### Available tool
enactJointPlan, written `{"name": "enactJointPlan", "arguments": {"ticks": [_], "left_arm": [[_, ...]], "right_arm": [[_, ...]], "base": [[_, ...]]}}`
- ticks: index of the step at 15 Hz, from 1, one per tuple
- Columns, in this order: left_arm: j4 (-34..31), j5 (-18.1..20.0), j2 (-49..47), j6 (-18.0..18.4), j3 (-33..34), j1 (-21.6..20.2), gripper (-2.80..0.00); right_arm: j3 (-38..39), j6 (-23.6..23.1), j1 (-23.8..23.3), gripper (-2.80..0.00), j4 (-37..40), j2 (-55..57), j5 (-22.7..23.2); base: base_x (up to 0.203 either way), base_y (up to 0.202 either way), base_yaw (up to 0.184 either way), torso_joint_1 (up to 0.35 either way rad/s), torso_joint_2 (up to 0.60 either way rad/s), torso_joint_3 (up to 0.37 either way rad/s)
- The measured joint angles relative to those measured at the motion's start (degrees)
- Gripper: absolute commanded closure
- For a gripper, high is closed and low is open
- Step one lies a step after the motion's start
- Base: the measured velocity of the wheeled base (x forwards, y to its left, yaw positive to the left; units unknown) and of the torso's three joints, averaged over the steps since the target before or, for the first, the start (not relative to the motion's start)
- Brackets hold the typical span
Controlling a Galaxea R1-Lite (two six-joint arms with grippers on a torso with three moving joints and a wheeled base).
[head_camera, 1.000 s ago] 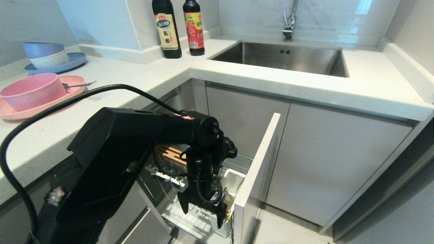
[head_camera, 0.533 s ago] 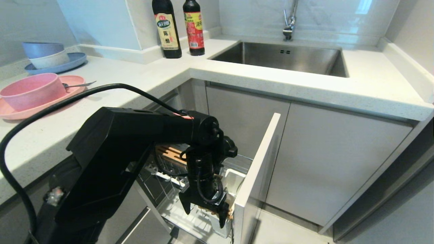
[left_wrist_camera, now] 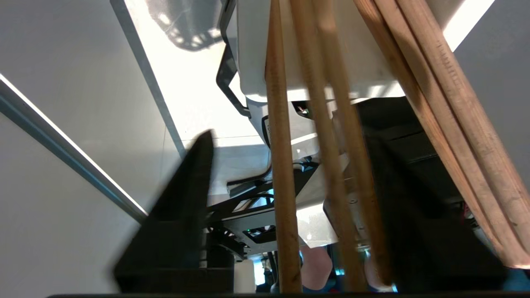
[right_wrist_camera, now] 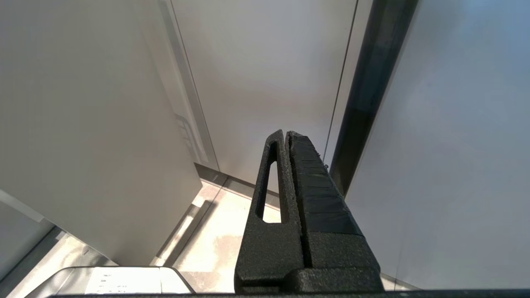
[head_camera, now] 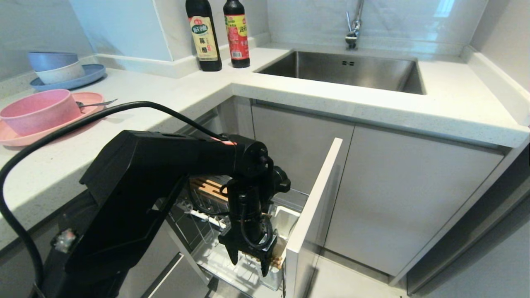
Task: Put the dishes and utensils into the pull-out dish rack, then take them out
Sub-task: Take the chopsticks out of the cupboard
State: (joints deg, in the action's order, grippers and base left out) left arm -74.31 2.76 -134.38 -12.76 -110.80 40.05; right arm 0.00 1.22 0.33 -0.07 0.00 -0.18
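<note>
My left gripper (head_camera: 249, 265) reaches down into the pull-out dish rack (head_camera: 207, 252), over the white utensil cup (head_camera: 285, 219). In the left wrist view, several light wooden chopsticks (left_wrist_camera: 281, 165) stand between the fingers of the left gripper (left_wrist_camera: 290, 136). A gap shows between one finger (left_wrist_camera: 182, 207) and the nearest stick. On the counter at the left, the pink bowl (head_camera: 39, 109) sits on the pink plate (head_camera: 16, 138), and the metal spoon (head_camera: 96, 103) rests on the plate. My right gripper (right_wrist_camera: 285, 134) hangs parked and shut, facing cabinet fronts and floor.
The rack's light-grey cabinet front (head_camera: 314, 207) stands pulled out right of my left arm. A blue plate with stacked bowls (head_camera: 62, 72) sits at the counter's back left. Two dark bottles (head_camera: 217, 33) stand by the wall, and a steel sink (head_camera: 343, 68) lies beyond.
The left gripper's fingers have drawn closer together around the chopstick tops. The arm has stayed where it was over the utensil cup.
</note>
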Motion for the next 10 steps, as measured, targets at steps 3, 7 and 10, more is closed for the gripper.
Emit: {"name": "enactJointPlan", "arguments": {"ticks": [3,7,10], "left_arm": [[0.01,0.02,0.0,0.01,-0.02,0.0,0.0],[0.01,0.09,0.01,-0.02,0.02,0.21,0.0],[-0.23,0.11,0.06,-0.09,0.05,0.62,0.0]], "right_arm": [[0.0,-0.02,0.0,0.0,0.0,0.0,0.0],[0.0,-0.01,0.0,0.0,0.0,0.0,0.0],[0.0,-0.02,0.0,0.0,0.0,0.0,0.0]], "base": [[0.0,0.0,0.0,0.0,0.0,0.0],[0.0,0.0,0.0,0.0,0.0,0.0],[0.0,0.0,0.0,0.0,0.0,0.0]]}}
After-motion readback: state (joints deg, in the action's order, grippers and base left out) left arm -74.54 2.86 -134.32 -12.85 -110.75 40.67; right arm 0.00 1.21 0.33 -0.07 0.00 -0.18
